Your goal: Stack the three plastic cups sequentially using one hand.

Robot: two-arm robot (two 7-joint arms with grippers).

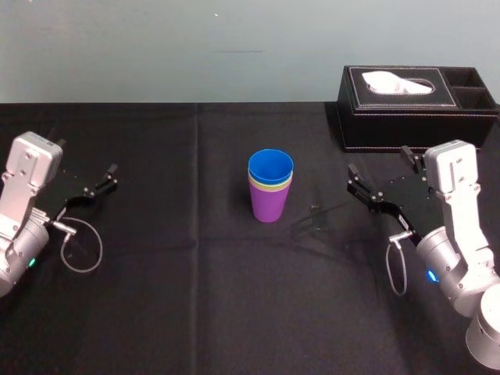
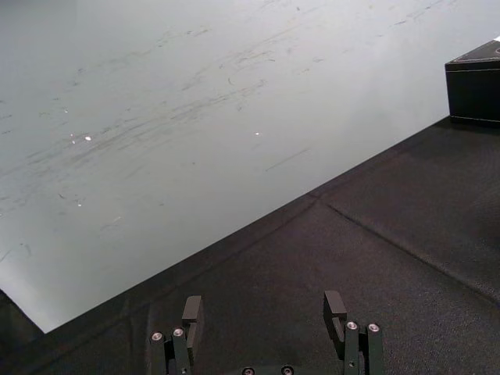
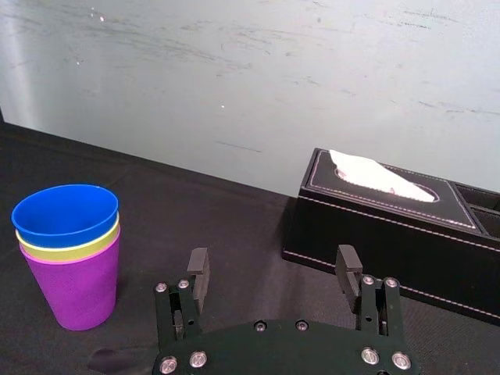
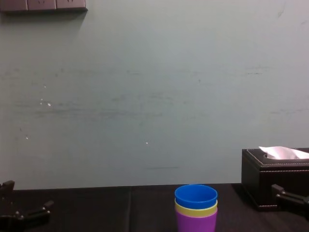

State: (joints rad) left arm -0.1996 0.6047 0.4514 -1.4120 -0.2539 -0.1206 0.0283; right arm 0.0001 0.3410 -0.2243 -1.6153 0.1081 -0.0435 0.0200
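The three plastic cups stand nested upright in one stack at the table's middle: the purple cup [image 1: 271,201] outermost, a yellow-green cup [image 1: 271,187] showing as a rim inside it, and the blue cup [image 1: 270,167] on top. The same stack [image 3: 69,254] appears in the right wrist view and the chest view [image 4: 195,209]. My right gripper [image 1: 380,177] hovers to the right of the stack, open, with nothing between its fingers [image 3: 198,273]. At the far left, my left gripper [image 1: 95,186] stays parked, open and empty, its fingers [image 2: 191,312] spread over bare cloth.
A black tissue box [image 1: 398,105] with white tissue sits at the back right, just behind the right gripper. The black tablecloth [image 1: 195,297] covers the table, bare in front and to the left. A pale wall [image 4: 145,96] stands behind the far edge.
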